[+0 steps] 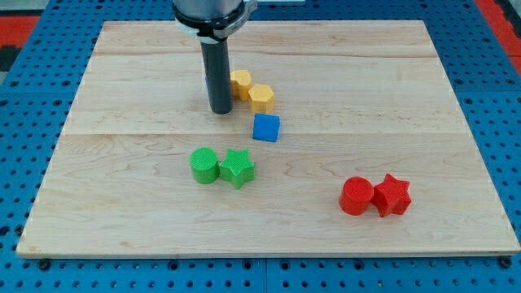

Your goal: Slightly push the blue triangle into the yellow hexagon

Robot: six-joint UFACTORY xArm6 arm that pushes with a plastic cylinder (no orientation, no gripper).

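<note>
The blue block (266, 128), whose shape reads more like a cube than a triangle, lies near the board's middle. The yellow hexagon (261, 98) sits just above it, a small gap between them. A second yellow block (240, 83) touches the hexagon's upper left side. My tip (221, 110) rests on the board to the left of the hexagon and up-left of the blue block, touching neither.
A green cylinder (204, 165) and a green star (237, 168) sit side by side below the blue block. A red cylinder (356, 196) and a red star (391, 195) sit at the lower right. The wooden board (122, 203) ends in blue pegboard all round.
</note>
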